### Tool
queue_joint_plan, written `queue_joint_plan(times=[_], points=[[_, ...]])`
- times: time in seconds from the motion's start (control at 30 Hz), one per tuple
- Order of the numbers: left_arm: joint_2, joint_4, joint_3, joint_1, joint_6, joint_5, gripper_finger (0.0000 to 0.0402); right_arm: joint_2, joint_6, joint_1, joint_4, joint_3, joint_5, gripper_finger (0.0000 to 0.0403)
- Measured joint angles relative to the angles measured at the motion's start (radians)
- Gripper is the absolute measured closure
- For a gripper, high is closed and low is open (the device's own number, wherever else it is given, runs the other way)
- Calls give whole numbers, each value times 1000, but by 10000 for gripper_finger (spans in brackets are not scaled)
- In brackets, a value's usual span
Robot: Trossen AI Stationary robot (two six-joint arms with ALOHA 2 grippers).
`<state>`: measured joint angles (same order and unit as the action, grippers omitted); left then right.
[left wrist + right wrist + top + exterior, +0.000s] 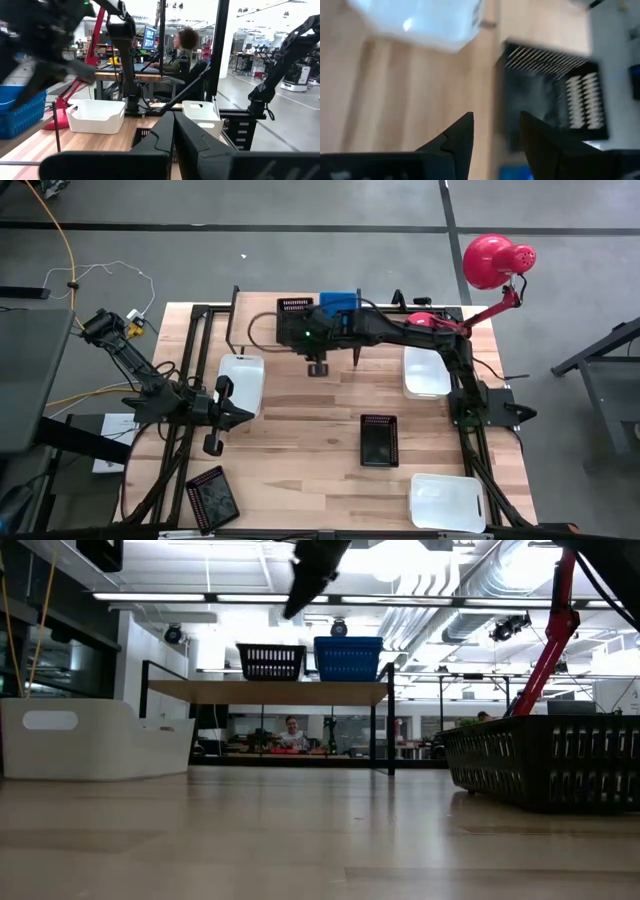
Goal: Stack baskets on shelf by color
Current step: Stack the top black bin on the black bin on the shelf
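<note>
High view: right claw [297, 330] released, fingers apart, above the shelf [262, 302] at 12 o'clock, where a black mesh basket [295, 306] sits beside a blue basket [338, 302]. Left claw [236, 416] clenched, empty, at 9 o'clock over the bench [310, 435].

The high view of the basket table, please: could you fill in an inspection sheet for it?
Surface: wooden table, a black basket near the middle.
Job's things: black basket and blue basket side by side on the shelf; three white baskets and two more black ones loose on the table.
Clutter: red lamp at the far right corner.
Grippers: right gripper open, just in front of the shelf; left gripper shut, waiting at the left.
Cables: yellow cable on the floor.
Surroundings: grey floor around the table.
</note>
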<state>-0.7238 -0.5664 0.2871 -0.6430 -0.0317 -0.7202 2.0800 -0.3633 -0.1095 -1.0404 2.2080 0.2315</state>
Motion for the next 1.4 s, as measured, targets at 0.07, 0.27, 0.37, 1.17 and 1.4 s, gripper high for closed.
queue_joint_plan(times=[0.07, 0.27, 0.37, 1.17, 1.4], points=[[0, 3, 0, 1, 2, -2, 401, -13, 24, 16, -94, 1, -14, 263], [0, 2, 0, 1, 2, -2, 401, -45, 154, 84, -378, 3, -71, 274], [0, 2, 0, 1, 2, -2, 401, -58, 211, 143, -458, 3, -79, 277], [-3, -6, 0, 1, -33, -36, 401, -828, 679, 322, 270, -1234, -157, 280], [-3, -6, 0, 1, -43, -51, 401, -791, 618, 321, 316, -1224, -184, 280]])
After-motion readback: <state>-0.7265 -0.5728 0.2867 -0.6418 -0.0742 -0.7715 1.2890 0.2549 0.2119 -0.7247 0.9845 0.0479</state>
